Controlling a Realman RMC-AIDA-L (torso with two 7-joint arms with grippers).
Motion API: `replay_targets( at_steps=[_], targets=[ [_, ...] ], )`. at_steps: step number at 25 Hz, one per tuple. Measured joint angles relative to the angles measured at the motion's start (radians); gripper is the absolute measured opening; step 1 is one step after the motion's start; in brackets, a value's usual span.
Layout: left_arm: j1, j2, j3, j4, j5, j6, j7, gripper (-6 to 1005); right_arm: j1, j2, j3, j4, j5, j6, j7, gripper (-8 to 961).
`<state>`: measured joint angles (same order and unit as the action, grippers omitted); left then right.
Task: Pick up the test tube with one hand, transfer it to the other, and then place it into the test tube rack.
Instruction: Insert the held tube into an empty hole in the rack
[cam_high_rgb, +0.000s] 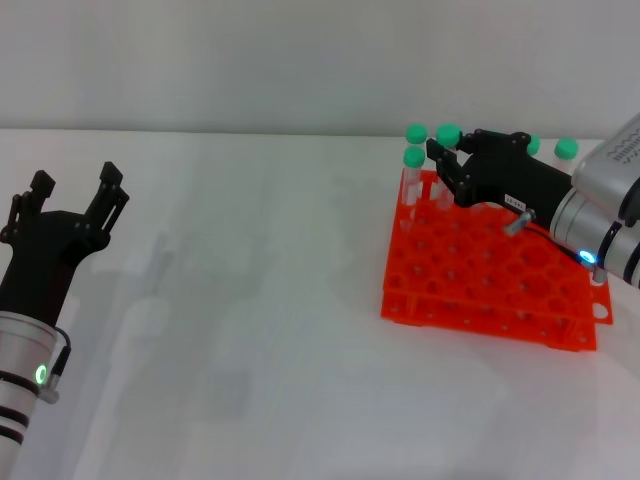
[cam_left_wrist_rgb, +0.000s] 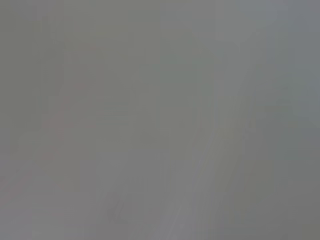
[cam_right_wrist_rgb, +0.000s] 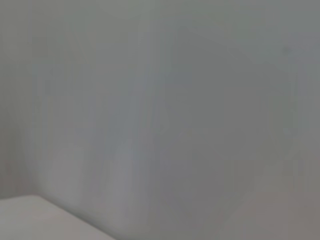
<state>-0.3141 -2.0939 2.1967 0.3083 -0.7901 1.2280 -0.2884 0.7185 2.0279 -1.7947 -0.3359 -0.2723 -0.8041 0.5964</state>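
You've got 1 orange rack (cam_high_rgb: 480, 275) on the bench (cam_high_rgb: 250, 300), right side. 5 green-capped tubes (cam_high_rgb: 414, 157) at its far edge, and 2 end effectors: left (cam_high_rgb: 70, 195), right (cam_high_rgb: 447, 160).

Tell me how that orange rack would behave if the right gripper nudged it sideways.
The test tube rack looks like rigid plastic with a broad base on the table, so it would probably slide rather than tip. It seems light, so even a small push from the right gripper may shift it. The capped tubes could rattle.
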Motion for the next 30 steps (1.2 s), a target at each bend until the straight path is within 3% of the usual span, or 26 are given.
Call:
replay_targets(
  at_steps=[26, 30],
  targets=[
    [-0.037, 0.003, 0.000, -0.017, -0.003, -0.028, 0.000, 892, -0.035, 0.000, -0.010, -0.010, 0.012, 0.028, -0.005, 279],
    [-0.037, 0.003, 0.000, -0.017, -0.004, -0.028, 0.000, 892, -0.053, 0.000, -0.012, -0.016, 0.012, 0.009, -0.005, 354]
  ],
)
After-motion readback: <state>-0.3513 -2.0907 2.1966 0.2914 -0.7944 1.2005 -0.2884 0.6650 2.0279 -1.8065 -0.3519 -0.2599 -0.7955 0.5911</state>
